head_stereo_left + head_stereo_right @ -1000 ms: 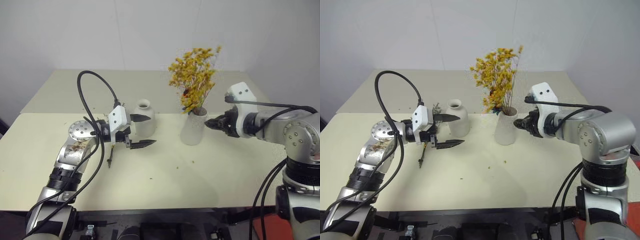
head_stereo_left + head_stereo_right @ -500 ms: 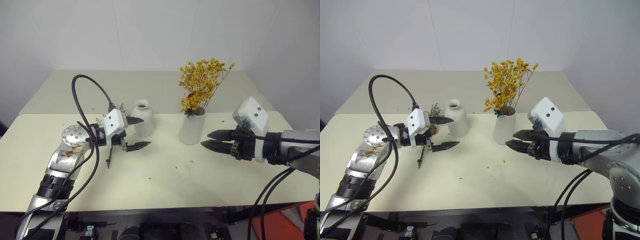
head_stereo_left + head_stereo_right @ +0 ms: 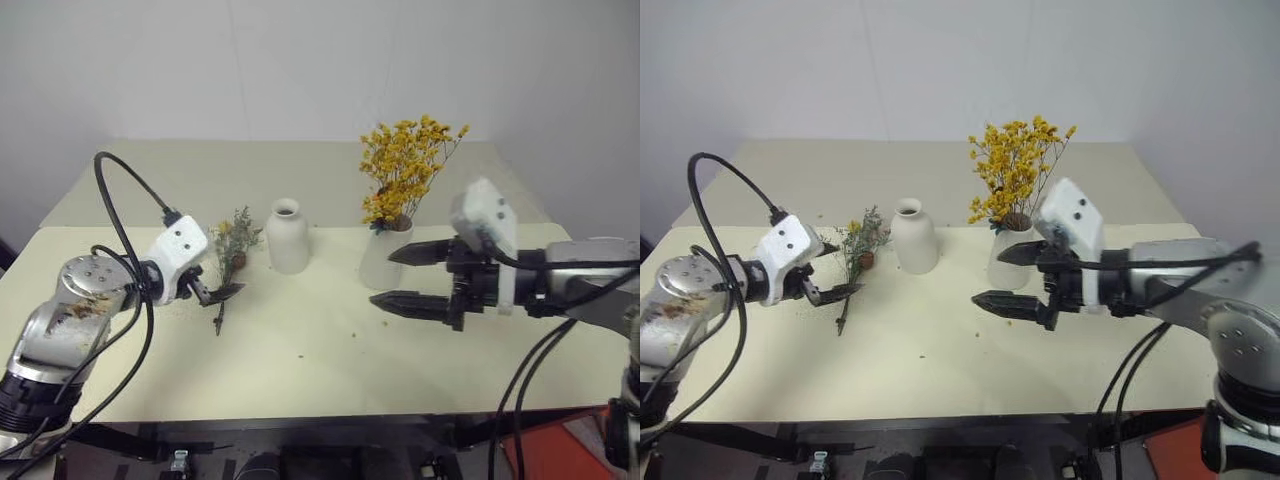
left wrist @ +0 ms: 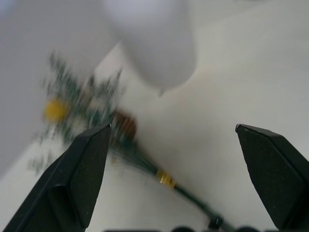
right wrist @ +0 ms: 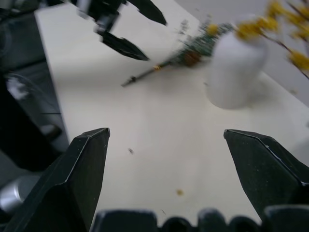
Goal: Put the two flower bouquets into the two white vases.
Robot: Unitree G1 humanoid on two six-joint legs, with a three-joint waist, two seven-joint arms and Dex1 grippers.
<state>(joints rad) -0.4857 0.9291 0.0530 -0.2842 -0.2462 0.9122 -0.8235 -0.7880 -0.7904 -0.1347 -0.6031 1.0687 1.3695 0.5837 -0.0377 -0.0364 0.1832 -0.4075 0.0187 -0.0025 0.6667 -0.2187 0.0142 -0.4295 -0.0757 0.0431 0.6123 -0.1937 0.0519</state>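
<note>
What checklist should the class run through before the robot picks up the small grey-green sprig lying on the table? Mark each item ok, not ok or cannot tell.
1. Left gripper open: ok.
2. Small grey-green sprig with round yellow bloom lying free on the cream table: ok.
3. Bottle-shaped matte white vase upright and empty: upright ok; inside cannot tell.
4. Bushy mustard-yellow dried bouquet standing in the wide-mouthed white vase: ok.
5. Right gripper open, holding nothing: ok.

Bare table [image 3: 300, 350] lies open before the two vases [image 3: 287, 237] [image 3: 383, 258].
</note>
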